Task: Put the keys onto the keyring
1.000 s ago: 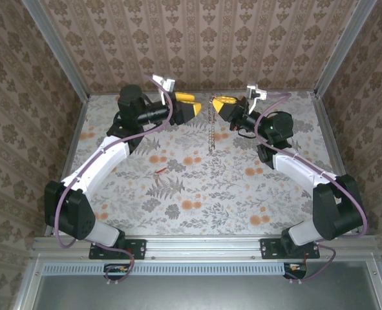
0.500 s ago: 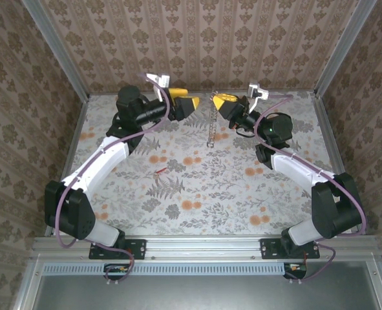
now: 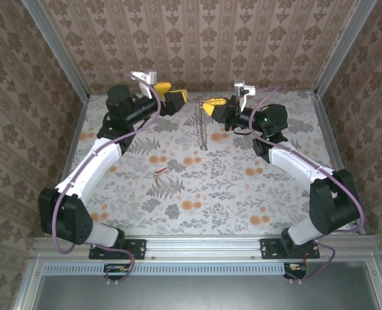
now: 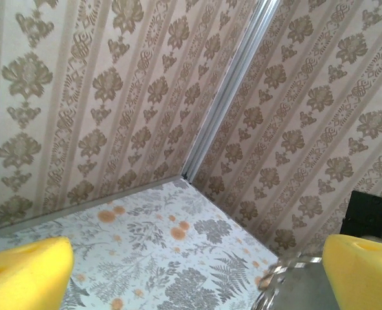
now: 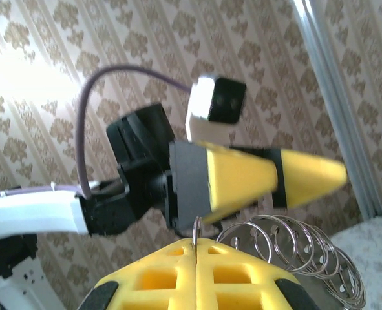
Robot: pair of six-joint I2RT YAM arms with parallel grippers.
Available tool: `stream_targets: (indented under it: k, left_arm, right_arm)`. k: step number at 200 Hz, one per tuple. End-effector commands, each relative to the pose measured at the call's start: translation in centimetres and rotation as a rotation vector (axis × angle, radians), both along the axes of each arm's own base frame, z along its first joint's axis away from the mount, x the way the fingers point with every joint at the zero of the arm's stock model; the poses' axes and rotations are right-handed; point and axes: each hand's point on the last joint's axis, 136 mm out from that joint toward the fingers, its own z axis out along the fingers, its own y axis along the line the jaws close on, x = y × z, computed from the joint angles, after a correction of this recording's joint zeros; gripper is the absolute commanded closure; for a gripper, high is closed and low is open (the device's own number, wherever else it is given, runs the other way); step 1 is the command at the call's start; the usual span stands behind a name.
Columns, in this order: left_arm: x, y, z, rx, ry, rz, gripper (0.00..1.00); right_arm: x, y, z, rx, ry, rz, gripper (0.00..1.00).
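Note:
The keyring hangs as a string of thin metal rings from my right gripper, high near the back wall. In the right wrist view that gripper is shut on one ring's edge, and several linked rings fan out to its right. My left gripper hovers just left of it, open and holding nothing; its yellow fingers face the right wrist camera. From the left wrist, the left gripper is spread wide, with a blurred bit of metal ring near its right finger. A small red key lies on the floral floor.
Patterned walls enclose the floral floor on three sides, with metal corner posts at the back corners. Purple cables loop along both arms. Both grippers are close to the back wall.
The left gripper has opened wider and drawn back to the left. The right gripper has swung left with the keyring still hanging from it.

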Motion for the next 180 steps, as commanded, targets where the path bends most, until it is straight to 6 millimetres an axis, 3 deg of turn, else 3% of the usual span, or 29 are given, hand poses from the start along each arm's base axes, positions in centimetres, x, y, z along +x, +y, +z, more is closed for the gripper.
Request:
stream_targets:
  k: [1,38,74,160,180]
  left_arm:
    - [-1.3,0.6,1.9,0.025,-0.081,-0.048,0.00]
    - [-3.1,0.0,1.9,0.082,-0.102,-0.158,0.00]
    - [-4.5,-0.4,1.2,0.111,-0.091,-0.234,0.08]
    - [-7.6,-1.9,-0.1,0.149,-0.081,-0.402,0.50]
    - [-8.3,-2.5,-0.8,0.175,-0.075,-0.436,0.53]
  right_arm:
    - [-2.2,0.7,-0.1,-0.128,-0.069,0.079,1.00]
    - [-2.9,0.9,-1.7,-0.259,-0.057,0.111,1.00]
    - [-3.2,0.9,-2.1,-0.304,-0.052,0.116,1.00]
    - [-3.2,1.0,-3.0,-0.364,-0.013,0.144,1.00]
    - [-3.0,1.1,-3.9,-0.396,0.018,0.161,1.00]
